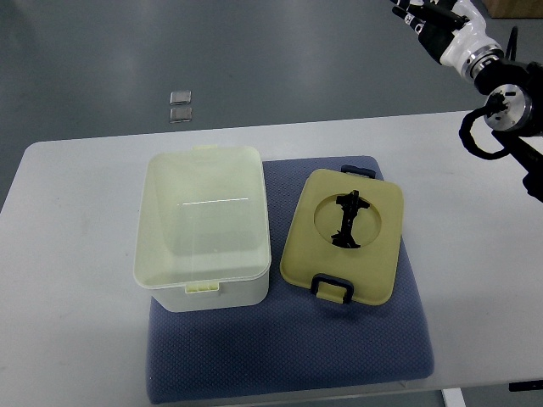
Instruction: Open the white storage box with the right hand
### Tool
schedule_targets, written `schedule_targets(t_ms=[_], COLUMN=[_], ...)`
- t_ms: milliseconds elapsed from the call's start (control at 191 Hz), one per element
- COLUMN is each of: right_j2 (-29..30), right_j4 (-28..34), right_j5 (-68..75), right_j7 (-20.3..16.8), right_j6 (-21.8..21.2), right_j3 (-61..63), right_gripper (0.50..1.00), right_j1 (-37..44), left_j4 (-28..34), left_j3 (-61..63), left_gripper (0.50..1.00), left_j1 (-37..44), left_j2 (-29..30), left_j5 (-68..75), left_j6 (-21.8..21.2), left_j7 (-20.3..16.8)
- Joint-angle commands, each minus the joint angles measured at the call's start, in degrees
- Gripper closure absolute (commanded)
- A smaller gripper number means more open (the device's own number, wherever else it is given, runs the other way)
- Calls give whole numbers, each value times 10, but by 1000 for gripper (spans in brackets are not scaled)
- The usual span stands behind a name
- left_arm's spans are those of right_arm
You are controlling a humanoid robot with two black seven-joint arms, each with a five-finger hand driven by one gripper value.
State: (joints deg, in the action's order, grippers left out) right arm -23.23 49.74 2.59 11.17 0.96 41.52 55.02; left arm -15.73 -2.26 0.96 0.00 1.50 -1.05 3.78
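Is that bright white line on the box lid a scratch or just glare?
Top view: likely glare, a thin streak of overhead light on the white storage box lid; lighting is even, shadows soft; the right hand at the top edge looks sharp.

Glossy plastic white storage box, textured cloth mat, matt table

A dark blue mat lies on the white table, reaching its near edge. On the mat's right half rests a flat olive-yellow tray with black handles and a round opening holding a small black piece. Two small clear squares sit on the grey floor beyond the table's far edge.
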Motion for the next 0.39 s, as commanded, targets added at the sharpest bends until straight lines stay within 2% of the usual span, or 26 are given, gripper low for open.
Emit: schedule_targets(t_ms=[0, 204, 382], right_j2=[23, 85, 91], right_j4=[-13, -45, -50], right_j5=[65, 72, 73], right_j7=[16, 60, 71], right_j6=[-9, -64, -72], right_j3=[31, 95, 96], right_gripper=[568, 568, 568], right_j1=[-33, -105, -115], left_j4=[0, -1, -1], left_j3=[-1, -1, 0], left_gripper=[500, 500, 500], left_j1=[0, 0, 1], left_j2=[0, 0, 0], left_j5=[0, 0, 0], left_j6=[0, 0, 0], left_j7=[0, 0, 0])
